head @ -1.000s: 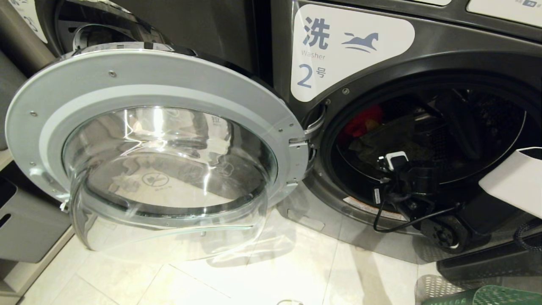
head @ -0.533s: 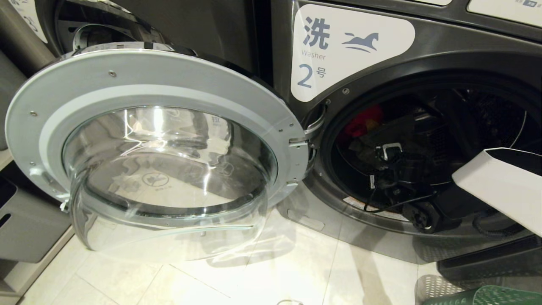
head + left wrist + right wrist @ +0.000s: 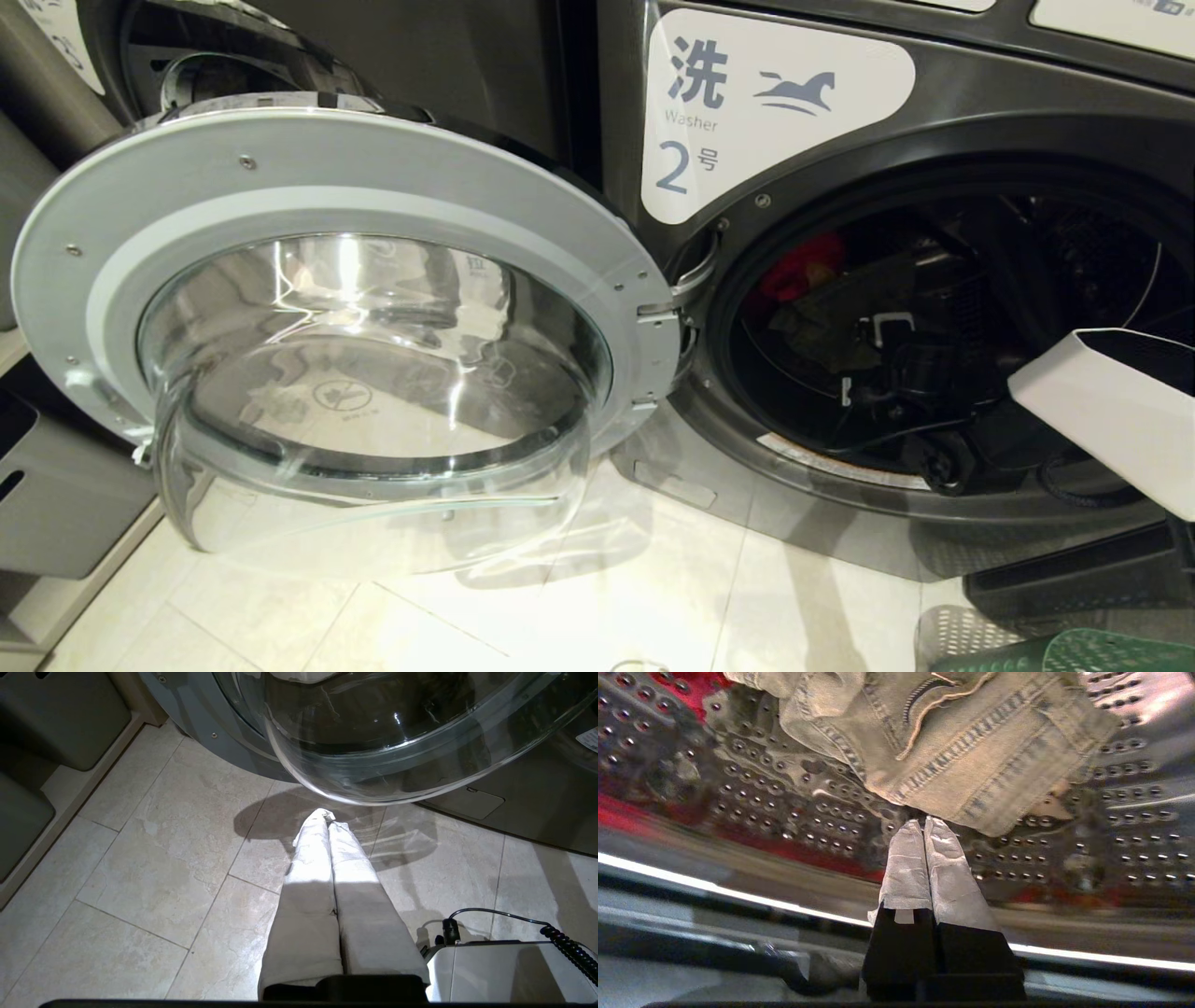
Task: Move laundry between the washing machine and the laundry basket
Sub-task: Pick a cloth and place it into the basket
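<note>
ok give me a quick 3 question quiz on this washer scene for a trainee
1. True or false: the washing machine door is shut.
2. Where is the right gripper? A) over the laundry basket B) inside the drum, near a pale denim garment C) on the door
3. Fill in: the left gripper hangs shut above the ____.

Key: 1 false; 2 B; 3 floor
</note>
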Robot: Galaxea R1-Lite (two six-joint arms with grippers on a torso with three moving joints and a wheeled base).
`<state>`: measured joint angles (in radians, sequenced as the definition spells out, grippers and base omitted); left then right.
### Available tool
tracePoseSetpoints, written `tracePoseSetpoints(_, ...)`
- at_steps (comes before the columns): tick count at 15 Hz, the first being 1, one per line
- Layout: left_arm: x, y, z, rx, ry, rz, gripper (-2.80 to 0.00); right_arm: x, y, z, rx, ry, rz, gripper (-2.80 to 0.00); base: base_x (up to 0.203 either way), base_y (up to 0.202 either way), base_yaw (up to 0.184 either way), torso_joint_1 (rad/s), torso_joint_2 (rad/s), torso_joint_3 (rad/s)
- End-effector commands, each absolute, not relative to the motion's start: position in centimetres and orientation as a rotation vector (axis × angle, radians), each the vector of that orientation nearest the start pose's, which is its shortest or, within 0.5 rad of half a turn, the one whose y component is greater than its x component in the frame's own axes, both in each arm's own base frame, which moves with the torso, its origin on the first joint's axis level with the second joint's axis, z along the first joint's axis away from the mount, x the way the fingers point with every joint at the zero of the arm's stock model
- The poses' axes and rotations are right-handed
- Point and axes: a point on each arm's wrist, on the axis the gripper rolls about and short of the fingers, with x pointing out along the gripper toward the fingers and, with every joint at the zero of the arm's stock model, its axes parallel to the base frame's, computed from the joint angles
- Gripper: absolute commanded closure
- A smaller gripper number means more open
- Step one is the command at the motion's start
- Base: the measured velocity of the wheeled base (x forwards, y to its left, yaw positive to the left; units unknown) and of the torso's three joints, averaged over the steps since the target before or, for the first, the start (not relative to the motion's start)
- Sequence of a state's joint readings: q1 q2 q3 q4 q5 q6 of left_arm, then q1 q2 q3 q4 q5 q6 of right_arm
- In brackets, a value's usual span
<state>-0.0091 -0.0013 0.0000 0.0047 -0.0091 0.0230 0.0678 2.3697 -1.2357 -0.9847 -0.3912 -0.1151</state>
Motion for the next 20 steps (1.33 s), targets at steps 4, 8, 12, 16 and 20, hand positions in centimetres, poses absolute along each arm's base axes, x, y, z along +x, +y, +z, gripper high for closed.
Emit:
tracePoseSetpoints(4, -2.3, 0.0, 7.5, 0.023, 0.004, -0.018, 0.0, 48.4, 2.2, 10.0, -0.035, 0.191, -0.327, -2.8, 0.0, 0.0, 0.0, 0.0, 0.0, 0.0)
tracePoseSetpoints(8, -2.3, 0.0, 7.5, 0.023, 0.004, -0.018, 0.0, 50.3, 2.2, 11.3, 0.041, 0.219, -0.345, -2.8, 0.0, 0.0, 0.0, 0.0, 0.0, 0.0)
tracePoseSetpoints(12, -2.3, 0.0, 7.5, 0.023, 0.004, -0.018, 0.0, 52.1, 2.3, 9.3, 0.051, 0.215, -0.36, -2.8, 0.0, 0.0, 0.0, 0.0, 0.0, 0.0)
tracePoseSetpoints(16, -2.3, 0.0, 7.5, 0.023, 0.004, -0.018, 0.0, 53.3, 2.1, 9.0, 0.065, 0.201, -0.375, 0.0, 0.0, 0.0, 0.0, 0.0, 0.0, 0.0)
tracePoseSetpoints(20, -2.3, 0.0, 7.5, 0.023, 0.004, -0.018, 0.0, 53.8, 1.1, 9.7, 0.096, 0.178, -0.404, 0.0, 0.0, 0.0, 0.0, 0.0, 0.0, 0.0)
